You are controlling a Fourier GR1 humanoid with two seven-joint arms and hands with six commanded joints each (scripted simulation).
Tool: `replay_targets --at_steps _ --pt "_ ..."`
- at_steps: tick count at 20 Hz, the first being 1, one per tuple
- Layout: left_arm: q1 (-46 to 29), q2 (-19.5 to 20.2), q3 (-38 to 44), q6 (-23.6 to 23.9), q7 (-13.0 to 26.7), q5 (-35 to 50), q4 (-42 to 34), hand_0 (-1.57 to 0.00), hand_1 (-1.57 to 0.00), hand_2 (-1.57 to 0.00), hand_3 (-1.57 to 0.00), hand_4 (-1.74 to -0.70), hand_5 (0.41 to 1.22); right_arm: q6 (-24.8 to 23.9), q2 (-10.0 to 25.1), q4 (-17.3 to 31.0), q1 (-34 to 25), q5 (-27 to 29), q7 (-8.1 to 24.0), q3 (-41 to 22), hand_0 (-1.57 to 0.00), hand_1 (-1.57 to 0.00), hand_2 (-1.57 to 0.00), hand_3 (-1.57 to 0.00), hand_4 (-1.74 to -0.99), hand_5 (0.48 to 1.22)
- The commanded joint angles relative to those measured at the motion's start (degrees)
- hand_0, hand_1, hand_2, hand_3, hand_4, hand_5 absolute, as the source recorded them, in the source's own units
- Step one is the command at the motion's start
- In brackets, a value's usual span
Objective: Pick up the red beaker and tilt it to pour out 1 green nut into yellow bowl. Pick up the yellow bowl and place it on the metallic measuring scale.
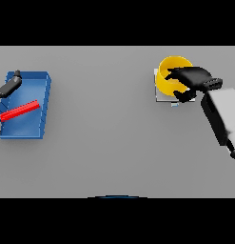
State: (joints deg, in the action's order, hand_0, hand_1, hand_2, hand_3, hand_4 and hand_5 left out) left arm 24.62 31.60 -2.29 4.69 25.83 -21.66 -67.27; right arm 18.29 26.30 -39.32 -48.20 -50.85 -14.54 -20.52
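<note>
The yellow bowl (pixel 169 71) rests on the metallic scale (pixel 161 97) at the far right of the table. My right hand (pixel 195 78) is against the bowl's right side. Its fingers curl over the rim and its thumb sits low at the front, with the hand open at the bowl. The red beaker (pixel 19 110) lies on its side in a blue bin (pixel 43 83) at the far left. My left hand (pixel 11 84) hovers over the bin's back left corner with its fingers straight, apart from the beaker. No green nut shows.
The grey table (pixel 104 124) stretches between the blue bin and the scale. My right forearm (pixel 222 116) slants in from the right edge.
</note>
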Motion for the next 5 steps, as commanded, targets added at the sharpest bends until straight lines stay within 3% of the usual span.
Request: replay_targets --at_steps 1,5 --pt "0.1 0.1 0.1 -0.1 0.1 0.0 0.3 0.0 0.0 0.0 0.0 -0.72 0.664 0.5 0.1 -0.6 0.4 0.2 0.3 0.0 -0.05 -0.05 -0.06 -0.24 -1.518 0.786" --pt "0.6 -0.5 -0.5 -0.4 0.6 -0.2 0.1 0.0 0.0 0.0 0.0 -0.73 0.665 1.0 -0.4 1.3 0.0 -0.1 1.9 0.0 -0.02 -0.02 -0.03 -0.15 -1.478 0.738"
